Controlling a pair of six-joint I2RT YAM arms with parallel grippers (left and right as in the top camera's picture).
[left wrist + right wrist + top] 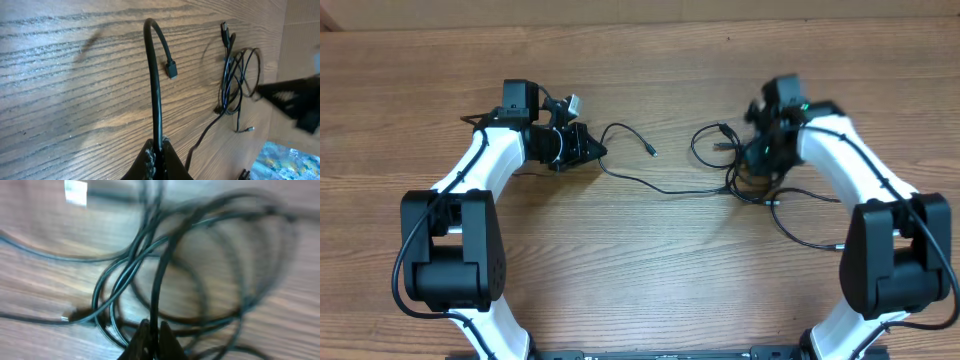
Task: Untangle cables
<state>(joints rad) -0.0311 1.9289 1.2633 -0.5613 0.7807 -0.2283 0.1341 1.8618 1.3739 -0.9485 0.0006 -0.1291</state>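
Note:
The cables are thin black cords on the wooden table. Most of them lie looped together in a tangle [745, 170] [235, 80] [200, 270] at the right. One cable [660, 186] runs left from the tangle. My left gripper [592, 151] [159, 147] is shut on it near its end. Past the fingers the cable [156, 85] arcs up and over to a small plug [171, 68] [651, 152]. My right gripper [760, 155] [152, 327] sits over the tangle, shut on one strand [162, 265] of the loops. A silver-tipped plug [65, 318] lies at the tangle's left.
Another stretch of cable [805, 238] trails toward the front right and ends in a plug [840, 245] close to the right arm's base. A colourful patterned surface [285, 162] shows past the table edge in the left wrist view. The right wrist view is blurred.

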